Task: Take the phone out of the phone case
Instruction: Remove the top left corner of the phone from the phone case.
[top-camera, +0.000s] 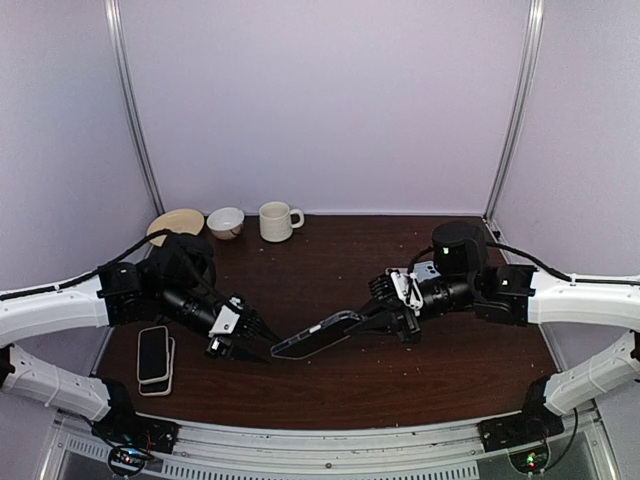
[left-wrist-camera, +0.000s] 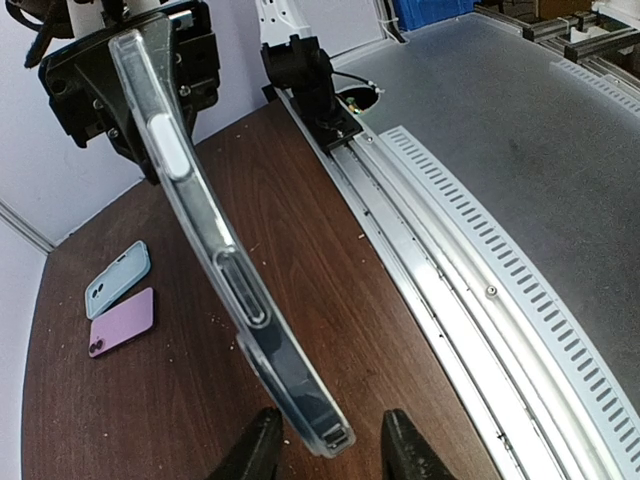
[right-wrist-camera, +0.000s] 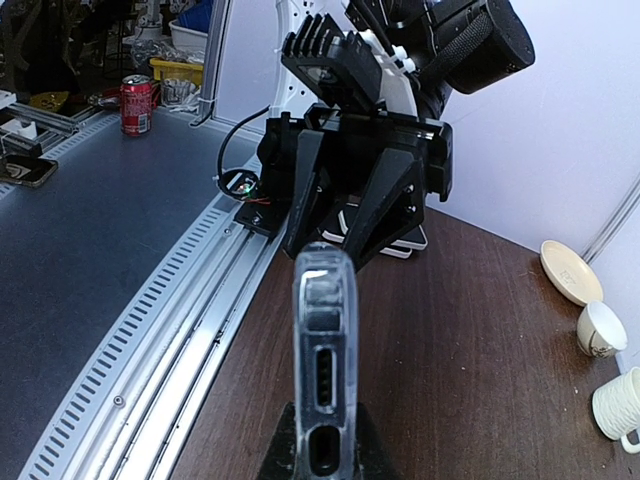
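The left gripper (left-wrist-camera: 332, 416) is closest to the lens. Its two fingers (left-wrist-camera: 262, 450) stand apart, one on each side of the lower end of the clear phone case (left-wrist-camera: 215, 260), with a gap visible on both sides. From there the case slants up and away to the right gripper (top-camera: 378, 322), whose jaws are clamped together on the other end and hold it off the table. The phone (top-camera: 315, 337) sits inside the case, dark screen up, midway between the two grippers. Beneath and beyond the right gripper a light blue case (left-wrist-camera: 118, 278) and a purple phone (left-wrist-camera: 122, 322) lie flat on the wood. Beside the left gripper's arm lies a small stack of phones (top-camera: 153, 358). A saucer (top-camera: 175, 222), cup (top-camera: 225, 221) and mug (top-camera: 277, 221) stand well beyond it at the back wall.
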